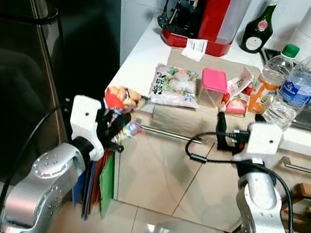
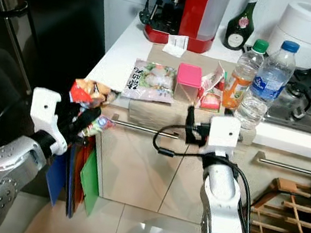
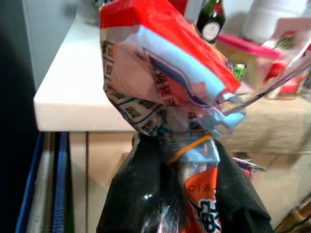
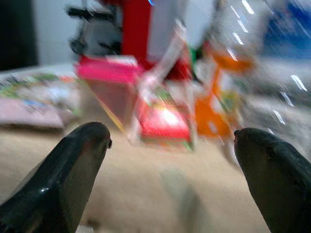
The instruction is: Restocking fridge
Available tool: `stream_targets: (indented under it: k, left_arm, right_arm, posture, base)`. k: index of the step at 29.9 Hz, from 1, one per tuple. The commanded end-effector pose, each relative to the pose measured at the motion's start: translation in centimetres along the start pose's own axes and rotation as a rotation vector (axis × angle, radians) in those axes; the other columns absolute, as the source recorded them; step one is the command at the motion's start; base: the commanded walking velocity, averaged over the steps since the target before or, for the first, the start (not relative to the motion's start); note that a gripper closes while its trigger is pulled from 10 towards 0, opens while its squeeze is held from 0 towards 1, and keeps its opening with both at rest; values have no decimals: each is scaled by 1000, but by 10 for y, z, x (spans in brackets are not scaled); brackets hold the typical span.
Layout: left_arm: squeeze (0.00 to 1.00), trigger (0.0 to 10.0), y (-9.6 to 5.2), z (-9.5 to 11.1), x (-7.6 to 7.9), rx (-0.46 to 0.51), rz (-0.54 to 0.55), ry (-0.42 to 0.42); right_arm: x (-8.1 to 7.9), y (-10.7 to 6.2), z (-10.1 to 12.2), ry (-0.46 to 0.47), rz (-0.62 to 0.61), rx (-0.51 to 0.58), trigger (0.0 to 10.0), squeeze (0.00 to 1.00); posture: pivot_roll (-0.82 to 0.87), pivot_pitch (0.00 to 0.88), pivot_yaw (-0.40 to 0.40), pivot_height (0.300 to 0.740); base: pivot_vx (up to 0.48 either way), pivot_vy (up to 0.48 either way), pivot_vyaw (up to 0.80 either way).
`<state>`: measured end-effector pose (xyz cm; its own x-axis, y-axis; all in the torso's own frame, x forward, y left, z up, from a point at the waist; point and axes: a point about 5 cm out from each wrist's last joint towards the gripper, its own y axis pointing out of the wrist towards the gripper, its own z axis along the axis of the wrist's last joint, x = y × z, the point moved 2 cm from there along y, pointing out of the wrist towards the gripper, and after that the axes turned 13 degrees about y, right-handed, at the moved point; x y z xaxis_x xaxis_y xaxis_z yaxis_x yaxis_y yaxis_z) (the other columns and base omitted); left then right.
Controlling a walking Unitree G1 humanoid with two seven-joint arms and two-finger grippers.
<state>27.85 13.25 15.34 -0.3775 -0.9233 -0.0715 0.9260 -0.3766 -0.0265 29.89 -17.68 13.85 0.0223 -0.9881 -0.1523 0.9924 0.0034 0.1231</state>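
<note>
- Left eye view: a white tabletop (image 1: 141, 60) runs across the upper half of the frame, with a dark fridge (image 1: 42, 44) filling the left side.
- The left claw (image 1: 117, 127), at lower left just off the tabletop's corner, pinches a crinkly red and white snack bag (image 1: 121, 99) at its gathered neck.
- The bag looks light, soft and slippery; the bunched neck, bound by a rubber band (image 3: 189, 145), seems the surest place to hold it.
- The right claw (image 1: 221, 123), at centre right, hovers at the tabletop's front edge with its fingers spread wide and nothing between them.
- Just beyond it stand a pink-lidded box (image 1: 213, 87) and a small red packet (image 1: 236, 105); further right, an orange drink bottle (image 1: 268, 78) and a water bottle (image 1: 296, 86).
- A flat frozen-food packet (image 1: 175, 86) lies left of the box.
</note>
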Motion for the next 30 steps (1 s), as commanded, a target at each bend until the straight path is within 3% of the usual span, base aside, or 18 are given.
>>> stream_targets:
  k: [1,4,5,10,16,30]
  left_arm:
    - [0,0,-3,3,3,19,17,14]
    - [0,0,-3,2,1,27,47,23]
    - [0,10000,-3,3,0,36,64,15]
    - [0,10000,0,4,-1,53,90,20]
    - [0,10000,5,2,0,44,96,48]
    - [0,10000,8,1,1,58,96,29]
  right_arm:
    - [12,-5,-6,22,-40,-46,10000,0]
    - [8,-2,-4,8,-10,-42,10000,0]
    - [5,1,-3,7,6,-40,10000,0]
    - [-5,8,-4,11,43,-51,10000,0]
    - [-6,18,-9,23,45,-75,10000,0]
    - [-7,19,-16,35,43,-89,10000,0]
  posture:
    - [-98,0,-1,740]
    - [-104,0,-3,740]
    - [-106,0,-6,740]
    - [-109,0,-6,740]
    - [-111,0,5,740]
    - [-112,0,20,740]
  base:
    - [0,0,0]
    - [0,0,0]
    - [0,0,0]
    - [0,0,0]
    - [-46,0,0]
    - [-218,0,0]
